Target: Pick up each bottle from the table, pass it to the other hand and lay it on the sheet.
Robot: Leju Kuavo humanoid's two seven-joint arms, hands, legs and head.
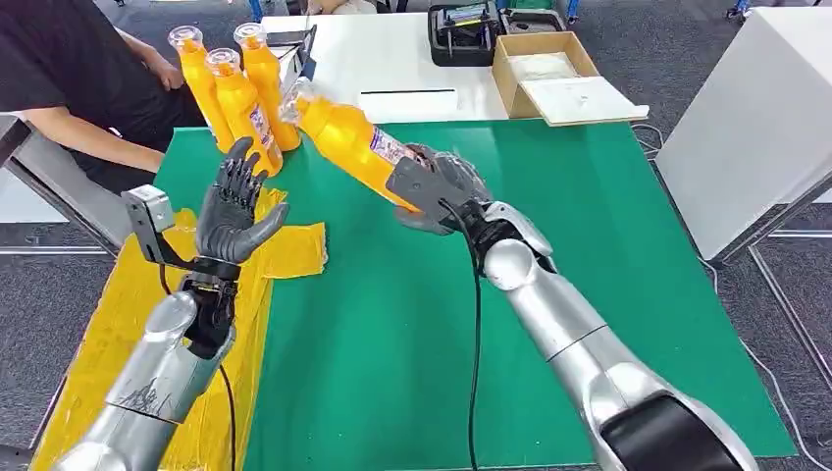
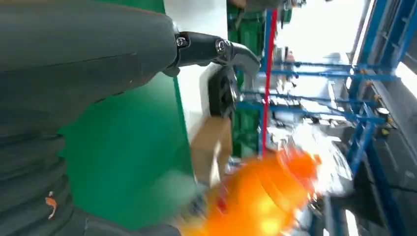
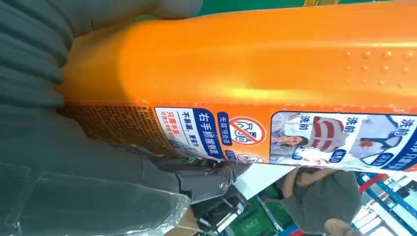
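Nearest the head camera, two silver arms rise from below. Its left hand (image 1: pixel 235 211) is raised over the yellow sheet (image 1: pixel 147 324) with fingers spread and palm turned toward the middle, holding nothing. Across from it the right hand (image 1: pixel 437 186) wraps the lower body of an orange bottle (image 1: pixel 353 137), lifted clear of the green mat (image 1: pixel 442 324) and tilted, its capped end pointing toward the left hand but well apart from it. Three more orange bottles (image 1: pixel 235 93) stand upright at the mat's far left corner, beside a seated person (image 1: pixel 78 78). Beyond the mat sits a white table (image 1: pixel 392 59) carrying an open cardboard box (image 1: pixel 549 74) and a dark case (image 1: pixel 461 34); grey carpet surrounds everything.

From the left wrist, a grey thumb (image 2: pixel 216 49) reaches out with nothing against it; the bottle (image 2: pixel 260 196) shows as an orange blur ahead, with blue racking behind.

From the right wrist, the bottle's (image 3: pixel 246 73) smooth glossy wall and printed label (image 3: pixel 295 135) sit pressed against the ribbed hand (image 3: pixel 74 162), fingers closed around it.

Judging by looks, this is stiff moulded plastic, likely full and fairly heavy, and slick; the receiving hand should probably take the free upper body just below the neck.
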